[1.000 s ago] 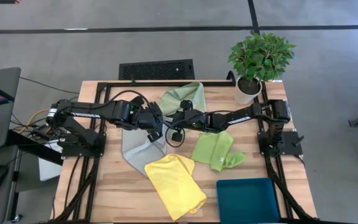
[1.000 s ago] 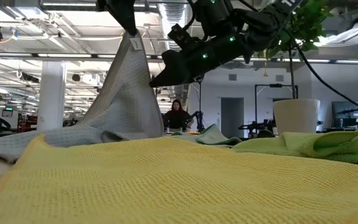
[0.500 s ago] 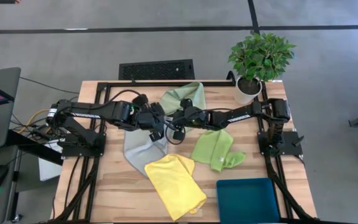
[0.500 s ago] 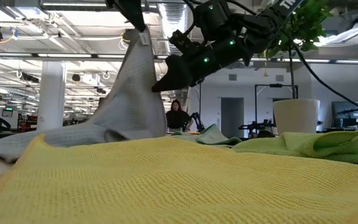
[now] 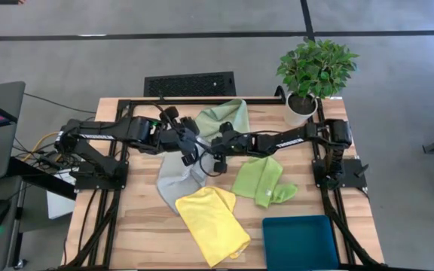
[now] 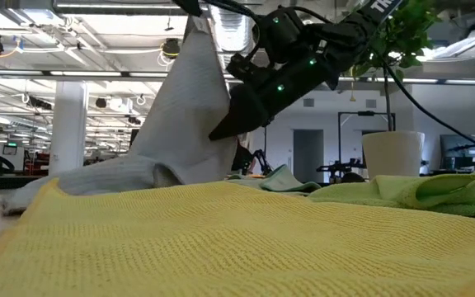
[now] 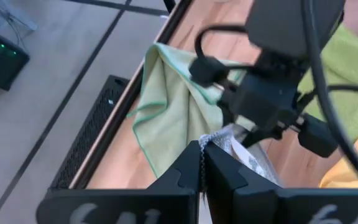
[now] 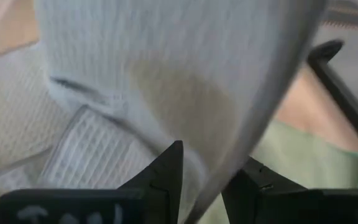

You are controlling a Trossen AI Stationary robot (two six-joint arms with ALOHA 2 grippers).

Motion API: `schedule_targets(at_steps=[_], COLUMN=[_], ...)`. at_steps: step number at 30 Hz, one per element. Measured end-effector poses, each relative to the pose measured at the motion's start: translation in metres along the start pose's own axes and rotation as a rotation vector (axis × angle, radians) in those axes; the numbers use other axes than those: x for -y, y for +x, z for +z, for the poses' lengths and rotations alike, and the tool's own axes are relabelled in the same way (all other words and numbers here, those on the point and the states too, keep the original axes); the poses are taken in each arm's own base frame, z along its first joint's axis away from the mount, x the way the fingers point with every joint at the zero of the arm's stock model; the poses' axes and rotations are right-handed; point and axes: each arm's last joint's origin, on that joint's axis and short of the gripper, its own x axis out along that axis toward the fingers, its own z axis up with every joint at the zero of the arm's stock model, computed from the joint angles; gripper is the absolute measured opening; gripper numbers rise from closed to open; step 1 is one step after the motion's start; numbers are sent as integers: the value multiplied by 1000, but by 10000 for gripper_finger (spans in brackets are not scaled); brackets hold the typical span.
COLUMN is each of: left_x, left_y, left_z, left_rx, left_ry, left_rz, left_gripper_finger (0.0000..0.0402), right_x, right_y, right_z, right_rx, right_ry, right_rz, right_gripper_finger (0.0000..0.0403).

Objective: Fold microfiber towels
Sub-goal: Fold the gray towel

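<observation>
A wooden table (image 5: 126,226) with a black frame stands on a grey floor. Nearest, at its front edge, lie the bright yellow towel (image 5: 212,221) and a teal tray (image 5: 300,242). Behind them the lime green towel (image 5: 260,181) lies crumpled, and at the far edge sit the sage green towel (image 5: 221,117) and a potted plant (image 5: 313,71). In the middle, the left gripper (image 5: 190,147) is pinched shut on a corner of the light grey-blue towel (image 5: 178,181), lifting it into a tall peak, so its long axis runs upward from the table to the gripper while the lower part trails on the wood. The right gripper (image 5: 206,156) has its fingers partly apart, astride the hanging edge of that cloth. Since a second ago the lifted corner has risen and shifted toward the right arm, and the cloth's footprint has narrowed. Beyond the table, an open hall with ceiling lights and white columns.
</observation>
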Motion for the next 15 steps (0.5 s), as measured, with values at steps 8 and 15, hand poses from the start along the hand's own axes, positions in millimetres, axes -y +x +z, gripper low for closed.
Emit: schedule_targets(at_steps=[8,15], left_x=[-7,-8], left_y=[-8,-8], left_z=[2,1], left_rx=[5,1], left_ry=[5,-11], left_rz=[58,87], left_gripper_finger=[0,0], right_x=[-20,-35], right_y=[-2,-5], right_z=[-5,-3], right_rx=[-76,-82], right_ry=[10,121], right_rz=[64,97], right_gripper_finger=[117,117])
